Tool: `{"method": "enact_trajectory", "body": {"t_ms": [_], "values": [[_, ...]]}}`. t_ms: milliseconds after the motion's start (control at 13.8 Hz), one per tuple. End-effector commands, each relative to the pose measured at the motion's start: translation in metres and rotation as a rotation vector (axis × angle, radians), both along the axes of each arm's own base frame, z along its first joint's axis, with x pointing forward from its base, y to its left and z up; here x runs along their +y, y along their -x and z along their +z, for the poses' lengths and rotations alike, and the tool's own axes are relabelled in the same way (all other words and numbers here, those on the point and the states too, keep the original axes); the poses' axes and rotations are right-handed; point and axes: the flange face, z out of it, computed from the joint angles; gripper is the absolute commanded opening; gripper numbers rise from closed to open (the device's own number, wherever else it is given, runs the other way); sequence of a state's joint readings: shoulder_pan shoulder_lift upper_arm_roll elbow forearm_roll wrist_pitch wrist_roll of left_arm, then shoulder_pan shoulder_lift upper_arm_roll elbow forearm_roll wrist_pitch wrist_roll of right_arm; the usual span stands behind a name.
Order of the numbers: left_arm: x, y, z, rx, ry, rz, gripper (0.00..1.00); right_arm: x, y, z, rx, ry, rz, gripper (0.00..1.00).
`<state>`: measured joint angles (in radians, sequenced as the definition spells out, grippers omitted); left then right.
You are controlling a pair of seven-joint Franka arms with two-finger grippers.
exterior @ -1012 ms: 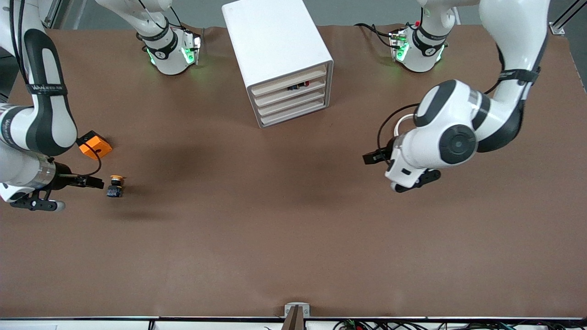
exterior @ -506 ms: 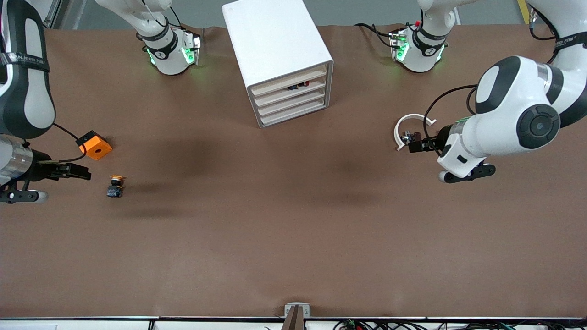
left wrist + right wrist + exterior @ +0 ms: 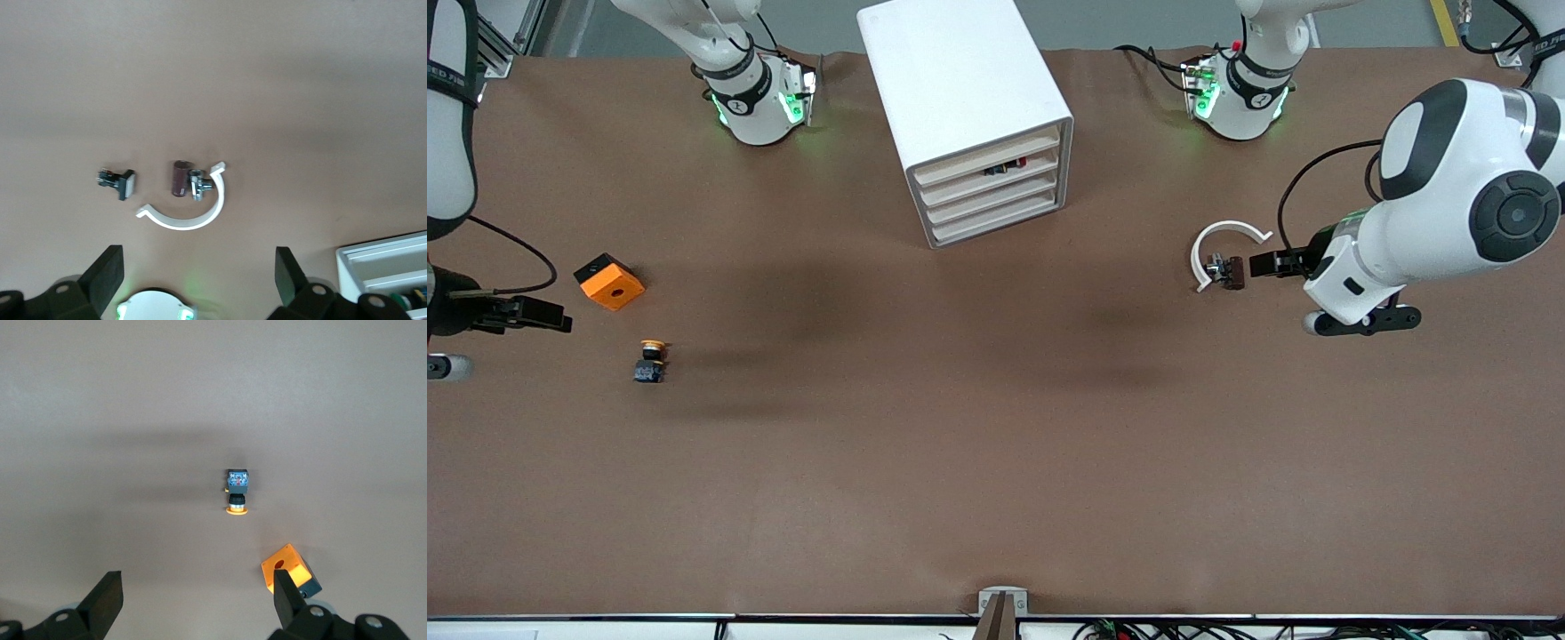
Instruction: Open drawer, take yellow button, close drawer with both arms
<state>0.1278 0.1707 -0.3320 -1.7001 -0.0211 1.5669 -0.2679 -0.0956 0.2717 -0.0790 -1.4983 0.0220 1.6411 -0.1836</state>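
White box cabinet (image 3: 969, 116), upper centre of the front view: smooth plastic, 4 shallow drawers (image 3: 991, 185) all pushed in. Button (image 3: 650, 360), round orange-yellow cap on a black-and-blue body, lies on the matte brown table (image 3: 996, 462) at centre left, just below the orange cube (image 3: 609, 282). Right gripper (image 3: 525, 313), far left edge, and left gripper (image 3: 1276, 264), right of centre beside a white curved clip (image 3: 1223, 244), both spread wide and empty.

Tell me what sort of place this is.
Most likely a robotics lab test bench: two white arms bolted along one edge of a brown-covered table, a white drawer cabinet, and small practice parts such as the button and an orange cube.
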Motion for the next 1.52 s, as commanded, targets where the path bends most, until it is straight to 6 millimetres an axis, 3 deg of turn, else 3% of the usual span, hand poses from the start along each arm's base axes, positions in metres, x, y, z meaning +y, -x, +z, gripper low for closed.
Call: {"method": "enact_trajectory", "body": {"t_ms": [0, 217, 506, 650, 795, 1012, 1084, 1301, 1445], "values": [[0.006, 0.022, 0.009, -0.007, -0.031, -0.03, 1.0, 0.004, 0.001, 0.029, 0.002, -0.004, -0.011, 1.0], [0.016, 0.031, 0.015, -0.011, -0.026, -0.054, 1.0, 0.02, -0.001, 0.056, -0.022, 0.008, -0.05, 1.0], [0.022, 0.053, 0.017, -0.051, -0.023, -0.058, 1.0, 0.047, 0.003, 0.072, -0.014, 0.015, -0.136, 1.0], [0.033, 0.06, 0.017, -0.08, -0.017, -0.068, 1.0, 0.049, 0.002, 0.077, -0.027, 0.018, -0.119, 1.0], [0.046, 0.064, 0.032, -0.117, -0.01, -0.07, 1.0, 0.048, 0.001, 0.09, -0.054, 0.018, -0.123, 1.0], [0.048, 0.077, 0.071, -0.185, -0.008, -0.068, 1.0, 0.049, 0.004, 0.091, -0.034, 0.014, -0.133, 1.0], [0.049, 0.081, 0.084, -0.201, -0.008, -0.065, 1.0, 0.051, 0.011, 0.101, -0.035, 0.01, -0.127, 1.0], [0.054, 0.08, 0.12, -0.186, -0.008, -0.058, 1.0, 0.051, 0.018, 0.102, -0.006, 0.021, -0.131, 1.0], [0.053, 0.079, 0.129, -0.202, -0.006, -0.061, 1.0, 0.049, 0.026, 0.118, -0.039, 0.012, -0.144, 1.0]]}}
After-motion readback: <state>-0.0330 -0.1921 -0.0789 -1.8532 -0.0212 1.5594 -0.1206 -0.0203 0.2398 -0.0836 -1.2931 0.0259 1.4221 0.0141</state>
